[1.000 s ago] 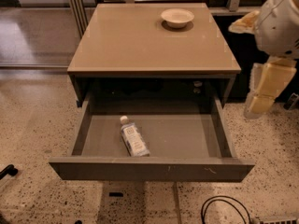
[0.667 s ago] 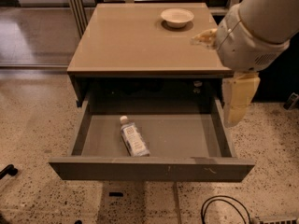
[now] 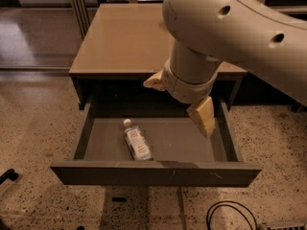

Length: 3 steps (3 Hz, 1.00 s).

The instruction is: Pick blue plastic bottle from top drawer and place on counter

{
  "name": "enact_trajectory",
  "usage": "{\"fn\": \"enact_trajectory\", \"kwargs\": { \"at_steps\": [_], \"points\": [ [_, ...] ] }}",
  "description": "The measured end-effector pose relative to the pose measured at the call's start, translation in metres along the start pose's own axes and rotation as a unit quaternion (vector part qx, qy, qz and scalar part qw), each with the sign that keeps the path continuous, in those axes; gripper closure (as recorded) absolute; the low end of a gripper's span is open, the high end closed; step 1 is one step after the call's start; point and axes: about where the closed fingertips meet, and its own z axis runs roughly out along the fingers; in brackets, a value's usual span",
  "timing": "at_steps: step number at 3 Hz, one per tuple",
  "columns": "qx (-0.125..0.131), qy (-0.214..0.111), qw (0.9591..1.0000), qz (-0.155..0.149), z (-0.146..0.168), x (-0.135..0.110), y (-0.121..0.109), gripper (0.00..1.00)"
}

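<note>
The blue plastic bottle (image 3: 136, 141) lies on its side on the grey floor of the open top drawer (image 3: 177, 143), left of centre, with its white cap pointing to the back. The beige counter (image 3: 120, 37) sits above the drawer. My arm reaches in from the upper right and hides the counter's right part. My gripper (image 3: 180, 99) hangs above the drawer's back right, to the right of the bottle and above it, not touching it. Its two cream fingers (image 3: 203, 117) are spread apart, with nothing between them.
The drawer's front panel (image 3: 156, 173) juts out over the speckled floor. A black cable (image 3: 230, 213) loops on the floor at the bottom right. A dark object (image 3: 7, 175) lies at the left edge. Metal posts (image 3: 79, 8) stand behind the cabinet's left corner.
My arm has swung from the right edge of the view leftwards and down, so it now covers the counter's right side and the white bowl. The gripper is now over the drawer. The bottle has not moved.
</note>
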Motion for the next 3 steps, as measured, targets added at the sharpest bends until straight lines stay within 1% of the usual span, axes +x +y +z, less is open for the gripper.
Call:
{"fn": "enact_trajectory", "kwargs": {
  "at_steps": [1, 2, 3],
  "points": [
    [0.000, -0.001, 1.0000, 0.000, 0.000, 0.000, 0.000, 0.00],
    [0.015, -0.005, 0.9999, -0.005, -0.001, 0.003, 0.000, 0.00],
    [0.035, -0.026, 0.9978, -0.051, 0.020, 0.013, -0.027, 0.00]
  ]
}}
